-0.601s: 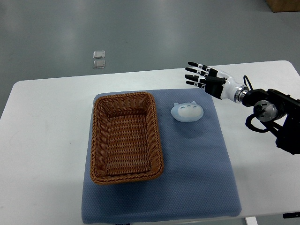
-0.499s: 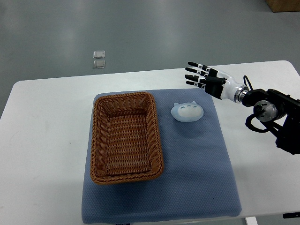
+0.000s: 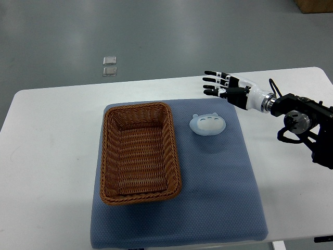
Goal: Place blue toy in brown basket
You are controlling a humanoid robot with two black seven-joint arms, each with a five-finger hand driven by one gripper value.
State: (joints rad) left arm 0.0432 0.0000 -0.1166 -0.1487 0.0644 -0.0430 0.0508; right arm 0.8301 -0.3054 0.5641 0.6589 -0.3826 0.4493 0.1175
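Note:
A pale blue toy (image 3: 207,124) with a small face lies on the blue mat (image 3: 223,182), just right of the brown wicker basket (image 3: 139,151). The basket holds nothing. My right hand (image 3: 221,85) comes in from the right edge and hovers above the table's far side, up and right of the toy. Its fingers are spread and hold nothing. It is apart from the toy. The left arm is out of view.
The mat lies on a white table (image 3: 47,156). Two small clear squares (image 3: 110,66) lie on the grey floor beyond the table. A brown box corner (image 3: 315,5) shows at the top right.
My right hand has shifted slightly left and away from me. The toy and basket have not moved.

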